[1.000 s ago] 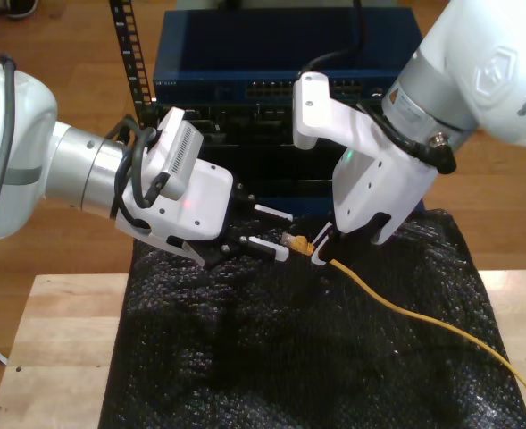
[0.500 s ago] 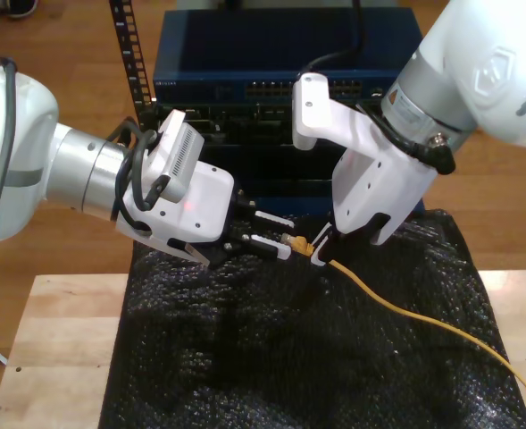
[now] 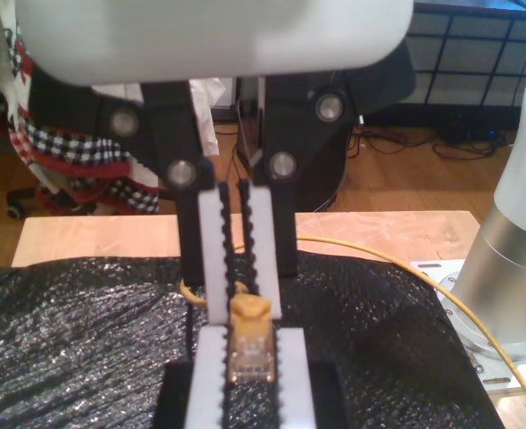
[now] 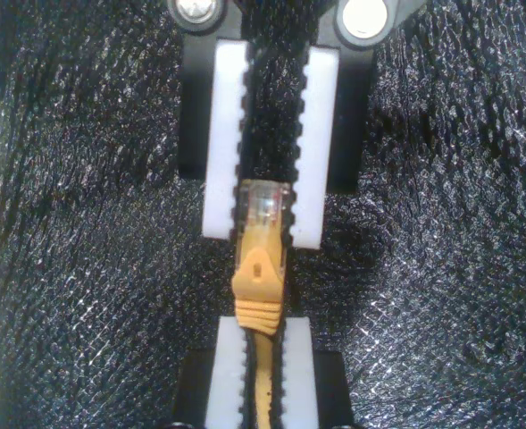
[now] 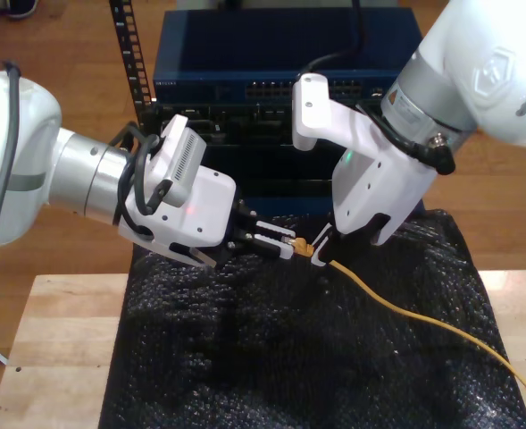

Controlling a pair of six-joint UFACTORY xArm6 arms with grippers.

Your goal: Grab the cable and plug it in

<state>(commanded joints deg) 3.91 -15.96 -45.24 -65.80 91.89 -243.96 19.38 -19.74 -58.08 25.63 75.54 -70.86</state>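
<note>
Step in hand, I judge: a handover of the plug end between claws, with the plugging-in not yet begun. In the exterior view my second claw (image 5: 321, 253) comes down from 1 o'clock and is clamped on the cable (image 5: 405, 313) just behind its yellow boot. The rest of the cable trails over the black mat (image 5: 245, 357) on the table (image 5: 57, 340) toward 4 o'clock. My first claw (image 5: 280, 243) reaches in from 9 o'clock, with the clear plug tip between its white pads (image 4: 227, 134).

The second wrist view shows those pads lying along both sides of the plug (image 4: 263, 206), which the exterior view is too coarse to show. I cannot tell whether they press. The exterior view alone shows the network switch (image 5: 245, 89) at 12 o'clock behind both claws.

Next, I judge: release by the second claw
</note>
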